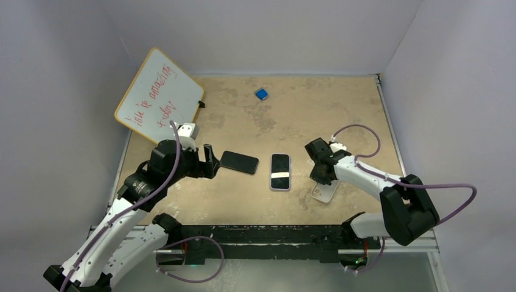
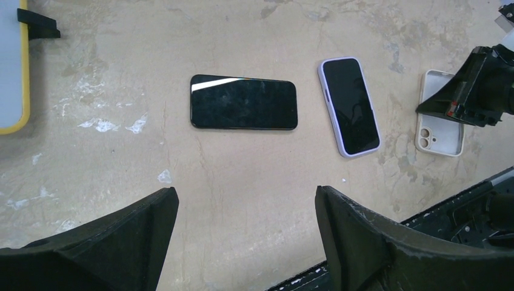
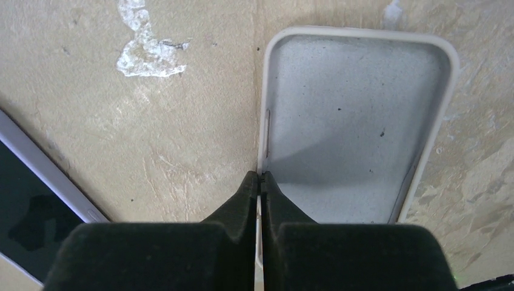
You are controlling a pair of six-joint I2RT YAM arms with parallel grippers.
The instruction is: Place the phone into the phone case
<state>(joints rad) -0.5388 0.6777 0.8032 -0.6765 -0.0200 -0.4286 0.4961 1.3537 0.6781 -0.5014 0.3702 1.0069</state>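
Note:
A bare black phone (image 1: 239, 162) lies screen up on the tan table, also in the left wrist view (image 2: 243, 102). My left gripper (image 1: 210, 161) hovers just left of it, open and empty (image 2: 245, 191). An empty white phone case (image 1: 324, 192) lies open side up at the right, also in the left wrist view (image 2: 440, 113). My right gripper (image 1: 320, 180) is shut on the case's left side wall (image 3: 354, 121), its fingers (image 3: 259, 176) pinching the rim between them.
A second phone in a lavender case (image 1: 280, 171) lies between the bare phone and the empty case (image 2: 350, 106). A yellow-framed whiteboard (image 1: 159, 96) leans at the back left. A small blue object (image 1: 261, 93) sits at the back.

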